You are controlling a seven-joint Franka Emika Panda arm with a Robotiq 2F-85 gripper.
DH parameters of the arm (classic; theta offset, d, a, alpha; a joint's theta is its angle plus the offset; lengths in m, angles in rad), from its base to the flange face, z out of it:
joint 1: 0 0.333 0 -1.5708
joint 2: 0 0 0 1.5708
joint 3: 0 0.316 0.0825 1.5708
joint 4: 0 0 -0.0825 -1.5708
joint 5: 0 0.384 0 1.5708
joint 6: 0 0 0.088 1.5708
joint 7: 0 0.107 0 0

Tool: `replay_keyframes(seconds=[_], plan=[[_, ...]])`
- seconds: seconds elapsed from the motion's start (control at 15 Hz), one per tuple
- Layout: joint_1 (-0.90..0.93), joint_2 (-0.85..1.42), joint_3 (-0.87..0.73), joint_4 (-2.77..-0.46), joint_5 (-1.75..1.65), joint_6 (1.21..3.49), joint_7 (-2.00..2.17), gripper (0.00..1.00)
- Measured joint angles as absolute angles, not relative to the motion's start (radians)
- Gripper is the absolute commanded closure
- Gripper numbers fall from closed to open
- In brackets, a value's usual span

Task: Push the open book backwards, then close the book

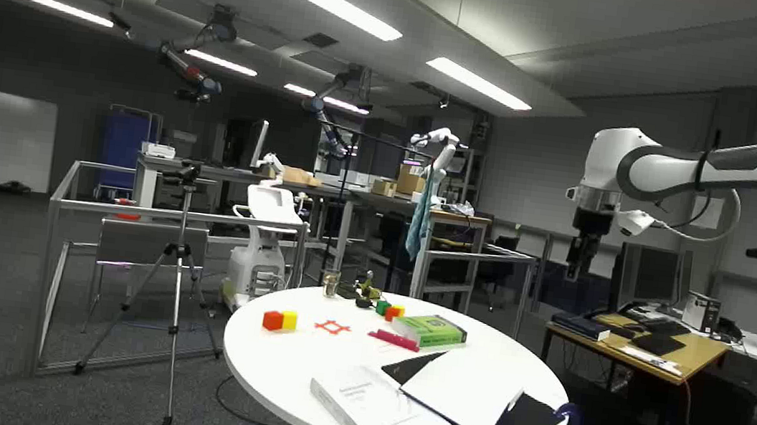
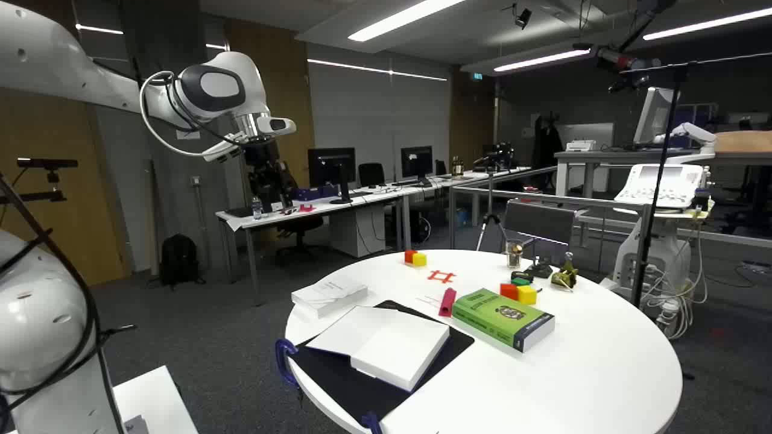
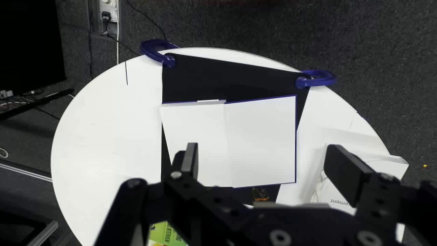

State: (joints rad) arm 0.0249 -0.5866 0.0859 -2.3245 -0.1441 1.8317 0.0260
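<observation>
The book lies open with its whitish pages up and its dark blue cover edges showing, in both exterior views [image 1: 465, 389] [image 2: 401, 349] and in the wrist view [image 3: 261, 143]. It rests on the flat black mat [image 2: 338, 377] on the round white table. In the wrist view its left half is a thick page stack, and its right half is thin. My gripper [image 3: 261, 148] is open and empty, with its fingers wide apart. In both exterior views the gripper [image 1: 575, 265] [image 2: 274, 187] hangs well above the table, apart from the book.
Blue clamps [image 3: 157, 51] [image 3: 317, 78] hold the mat at the table edge. A closed white book [image 2: 329, 294] and a thick green book [image 2: 503, 316] lie beside the open book. A pink piece [image 2: 447, 301], an orange frame [image 2: 441, 276] and coloured blocks [image 2: 415, 258] lie farther off.
</observation>
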Motion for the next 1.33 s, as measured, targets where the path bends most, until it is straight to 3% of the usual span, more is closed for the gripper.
replay_keyframes(seconds=[1.33], plan=[[0.032, -0.513, 0.08, -2.375, -0.127, 1.856, 0.025, 0.0]])
